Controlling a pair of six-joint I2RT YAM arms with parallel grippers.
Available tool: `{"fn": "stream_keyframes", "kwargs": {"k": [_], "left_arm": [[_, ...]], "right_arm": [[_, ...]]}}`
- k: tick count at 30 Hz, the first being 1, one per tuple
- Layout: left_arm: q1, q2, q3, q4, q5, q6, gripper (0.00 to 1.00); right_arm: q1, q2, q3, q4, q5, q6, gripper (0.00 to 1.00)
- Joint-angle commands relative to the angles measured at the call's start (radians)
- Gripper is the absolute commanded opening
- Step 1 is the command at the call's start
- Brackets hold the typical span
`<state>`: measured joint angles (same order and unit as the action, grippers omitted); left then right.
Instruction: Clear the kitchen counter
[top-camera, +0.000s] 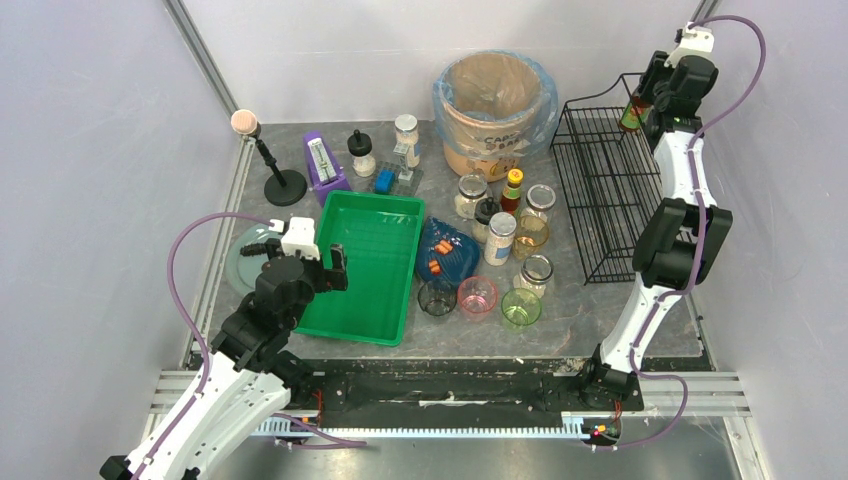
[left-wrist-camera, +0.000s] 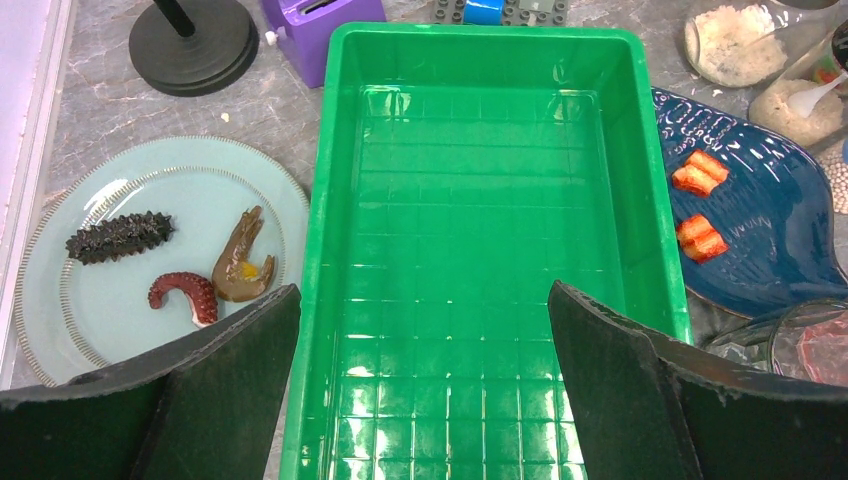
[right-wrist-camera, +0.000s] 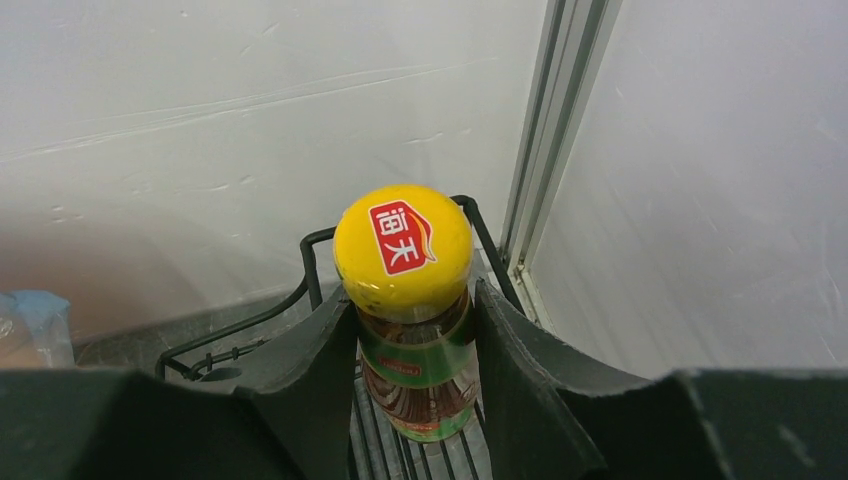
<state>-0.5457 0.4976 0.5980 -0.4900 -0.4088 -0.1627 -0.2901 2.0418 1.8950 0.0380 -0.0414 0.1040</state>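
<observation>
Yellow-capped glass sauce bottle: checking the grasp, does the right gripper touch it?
Touching. Right wrist view: the right gripper presses both sides of the yellow-capped glass sauce bottle.

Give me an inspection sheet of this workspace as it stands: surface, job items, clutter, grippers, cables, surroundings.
Surface: kitchen counter, dark mottled stone look, crowded across the middle.
Job's things: sauce bottle upright at the far corner of the wire rack; green tray empty.
Clutter: jars and glasses; blue plate with orange pieces; pale plate with toy seafood; lined bin.
Grippers: left gripper open over the tray; right gripper shut on the bottle.
Cables: purple cable loops off each wrist; no snag seen.
Surroundings: pale walls, metal frame post.
</observation>
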Motion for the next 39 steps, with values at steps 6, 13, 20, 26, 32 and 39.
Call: {"fn": "stream_keyframes", "kwargs": {"k": [6,13,20,26,32,39], "left_arm": [[-0.001,0.003,-0.004,0.056,0.021,0.037,0.99],[0.0,-0.006,-0.001,0.059,0.04,0.034,0.99],[0.0,-0.018,0.005,0.062,0.061,0.03,1.0],[-0.001,-0.039,0.009,0.068,0.087,0.025,1.0],[0.001,-0.06,0.01,0.072,0.106,0.022,1.0],[0.001,-0.076,0.011,0.078,0.115,0.016,1.0]], "right_arm": [[-0.003,-0.074,0.005,0.12,-0.011,-0.008,0.72],[-0.003,-0.197,-0.026,0.077,0.032,-0.017,0.97],[-0.001,-0.453,-0.218,0.04,0.022,-0.01,0.98],[0.022,-0.678,-0.428,-0.032,-0.077,0.034,0.98],[0.082,-0.888,-0.706,-0.032,-0.16,0.06,0.98],[0.213,-0.992,-0.933,-0.018,-0.227,0.064,0.98]]}}
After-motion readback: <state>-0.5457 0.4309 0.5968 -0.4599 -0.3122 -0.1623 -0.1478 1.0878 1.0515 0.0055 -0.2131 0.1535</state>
